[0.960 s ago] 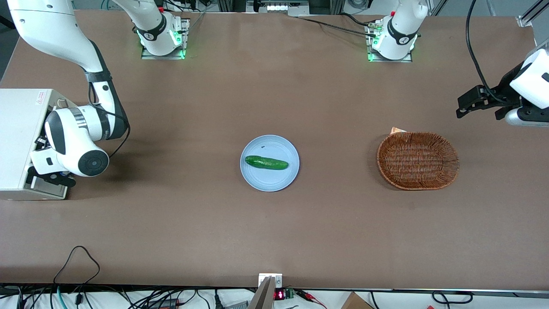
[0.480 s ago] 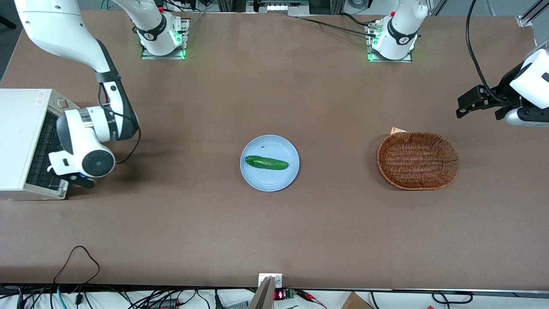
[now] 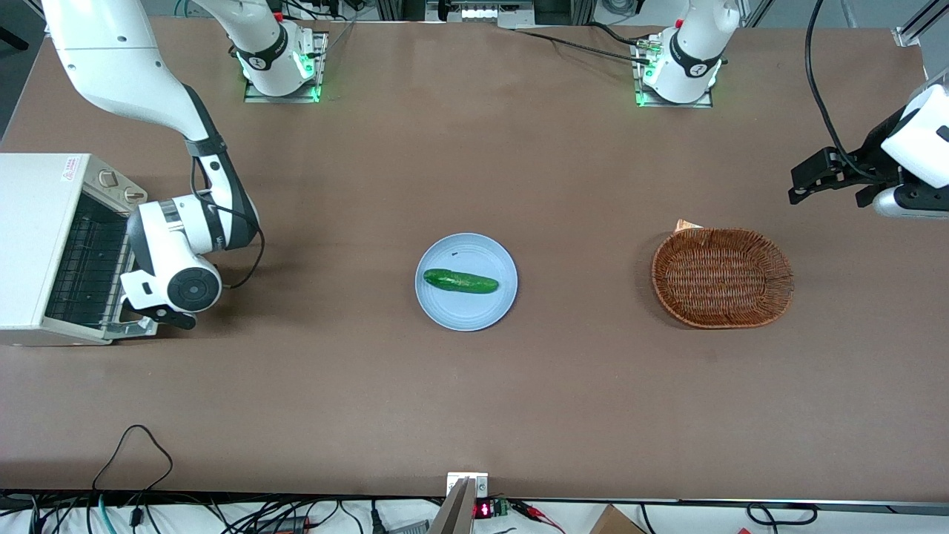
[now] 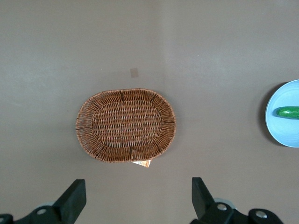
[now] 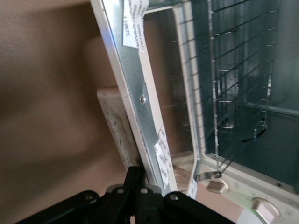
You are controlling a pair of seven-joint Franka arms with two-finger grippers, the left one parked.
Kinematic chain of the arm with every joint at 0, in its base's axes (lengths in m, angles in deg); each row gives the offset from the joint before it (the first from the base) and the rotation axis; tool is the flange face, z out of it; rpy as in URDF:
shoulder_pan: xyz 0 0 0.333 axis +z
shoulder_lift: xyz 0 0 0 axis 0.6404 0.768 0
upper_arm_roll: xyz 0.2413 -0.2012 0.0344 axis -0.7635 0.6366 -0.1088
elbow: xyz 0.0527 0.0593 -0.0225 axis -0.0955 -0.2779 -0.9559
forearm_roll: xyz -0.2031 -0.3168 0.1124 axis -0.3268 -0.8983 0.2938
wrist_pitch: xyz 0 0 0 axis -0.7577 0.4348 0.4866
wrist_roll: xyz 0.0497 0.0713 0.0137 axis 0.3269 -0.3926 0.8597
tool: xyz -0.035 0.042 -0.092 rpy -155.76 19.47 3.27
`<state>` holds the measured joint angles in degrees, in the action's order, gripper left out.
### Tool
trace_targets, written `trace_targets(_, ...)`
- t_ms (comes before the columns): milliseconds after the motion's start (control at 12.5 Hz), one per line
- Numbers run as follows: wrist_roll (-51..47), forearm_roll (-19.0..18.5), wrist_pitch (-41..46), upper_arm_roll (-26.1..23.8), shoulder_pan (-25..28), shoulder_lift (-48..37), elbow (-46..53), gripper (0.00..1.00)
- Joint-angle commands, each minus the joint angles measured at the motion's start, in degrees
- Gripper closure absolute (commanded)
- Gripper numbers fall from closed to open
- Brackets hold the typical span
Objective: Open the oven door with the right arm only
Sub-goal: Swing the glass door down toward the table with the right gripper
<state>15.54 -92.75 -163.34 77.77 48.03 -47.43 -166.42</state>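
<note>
Oven door (image 5: 140, 100) swung partway down off the oven (image 3: 37, 245), its top edge pressed down by the closed gripper (image 5: 140, 179) of the right arm (image 3: 178, 245); wire rack (image 5: 233, 79) exposed just past it.

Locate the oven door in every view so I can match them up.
Front view: oven door swung down before the oven, under the right arm's hand.
Left wrist view: not in it.
Right wrist view: oven door with silvery frame, at the hand.
Shared landmark: wire rack.
</note>
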Motion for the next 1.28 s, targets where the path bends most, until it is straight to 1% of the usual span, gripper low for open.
trace_targets(0,0.2,-0.3,-1.0,1.0,-1.3,1.3,-0.7,0.97)
trace_targets(80,0.2,0.9,-1.4,1.0,-1.3,1.8,-0.6,0.97)
trace_targets(160,0.6,3.7,-2.1,1.1,-1.3,2.0,-0.4,0.97)
trace_targets(240,2.3,5.2,-2.2,1.1,-1.3,1.9,0.0,0.97)
trace_targets(320,4.0,5.3,-2.3,1.2,-1.5,2.0,0.0,0.97)
trace_targets(400,4.4,5.3,-2.6,1.2,-2.7,2.3,0.0,0.97)
trace_targets(560,4.5,5.4,-3.4,1.2,-2.9,3.0,0.0,0.97)
trace_targets(640,4.5,6.5,-3.8,1.1,-3.1,3.6,0.0,0.97)
trace_targets(720,4.5,9.3,-5.6,1.2,-3.1,4.0,0.0,0.97)
trace_targets(800,4.6,10.8,-6.1,1.2,-3.0,4.1,0.0,0.97)
trace_targets(1040,4.8,11.5,-5.7,1.2,-3.1,3.8,0.4,0.97)
trace_targets(1200,5.2,14.6,-5.4,1.2,-3.1,3.6,1.3,0.95)
